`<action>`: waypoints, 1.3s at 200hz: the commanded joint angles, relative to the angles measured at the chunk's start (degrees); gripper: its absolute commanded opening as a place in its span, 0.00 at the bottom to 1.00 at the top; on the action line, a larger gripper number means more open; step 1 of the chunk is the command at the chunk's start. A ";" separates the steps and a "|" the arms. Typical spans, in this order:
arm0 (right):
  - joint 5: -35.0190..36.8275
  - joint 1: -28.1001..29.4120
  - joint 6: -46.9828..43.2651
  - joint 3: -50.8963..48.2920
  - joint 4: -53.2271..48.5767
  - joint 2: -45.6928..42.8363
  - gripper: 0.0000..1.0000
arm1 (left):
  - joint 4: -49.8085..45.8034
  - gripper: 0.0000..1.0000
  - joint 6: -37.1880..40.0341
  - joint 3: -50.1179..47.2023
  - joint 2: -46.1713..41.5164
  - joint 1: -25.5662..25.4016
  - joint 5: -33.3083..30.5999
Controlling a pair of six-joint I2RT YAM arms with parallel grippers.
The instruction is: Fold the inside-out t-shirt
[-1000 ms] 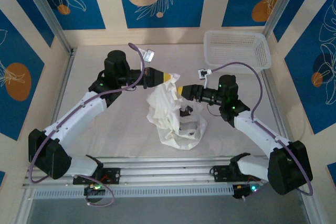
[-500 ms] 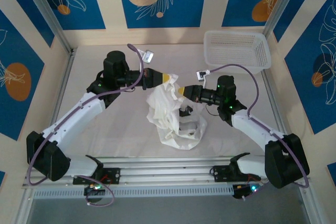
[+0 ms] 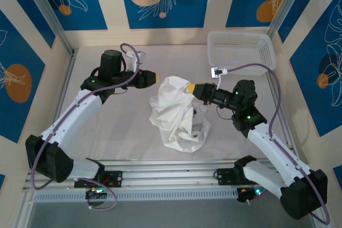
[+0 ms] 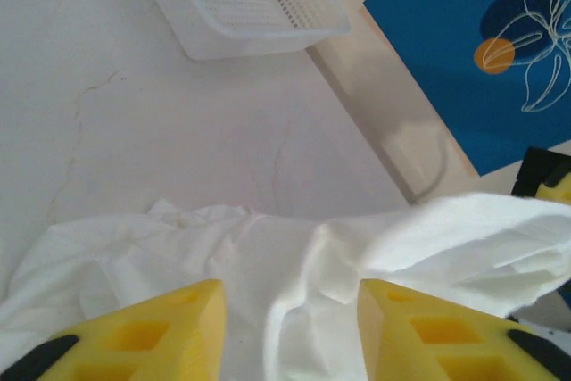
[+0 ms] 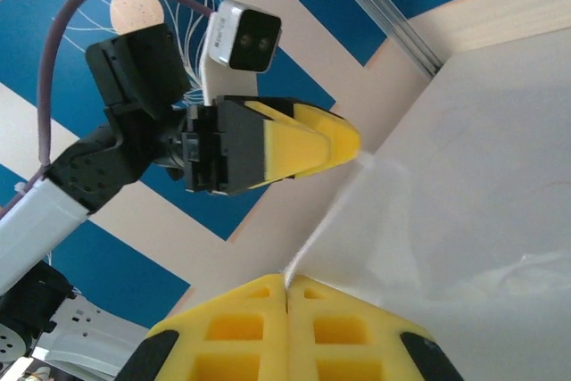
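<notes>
- Your right jaws are pressed together on a thin edge of the t-shirt. In the right wrist view the two yellow fingers meet with no gap, and a fine line of cloth runs out from between them.
- Your left jaws are spread and grip nothing. The cloth lies just ahead of their tips and below them, and as far as I can tell none of it is between them.
- From the right jaws the shirt hangs down into a crumpled heap on the table. The heap lies between the two sets of jaws, nearer the right ones.
- Expect it to be light, thin and limp. It will sag, cling to itself and slide out of a shallow pinch, and it won't keep any shape you give it.
- Take hold along an edge such as a hem, shoulder seam or neckline, with a deep bite. The raised fold just in front of the left jaws looks like the nearest candidate, though I cannot tell which part of the shirt it is.
- Beyond the right jaws, well apart from the shirt, sits the white basket. Keep the cloth clear of it.
</notes>
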 commanded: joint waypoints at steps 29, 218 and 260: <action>0.77 2.89 -4.13 4.42 -3.35 2.88 0.00 | -8.59 0.57 21.92 3.44 -2.02 -12.15 -8.93; 11.42 5.84 -13.29 3.33 -15.61 0.84 0.00 | 4.61 0.00 0.00 -2.29 -1.23 -2.12 -5.47; 21.13 4.25 -15.26 -2.57 -20.61 -2.06 0.00 | 4.52 0.03 2.13 1.84 -3.61 -1.81 8.81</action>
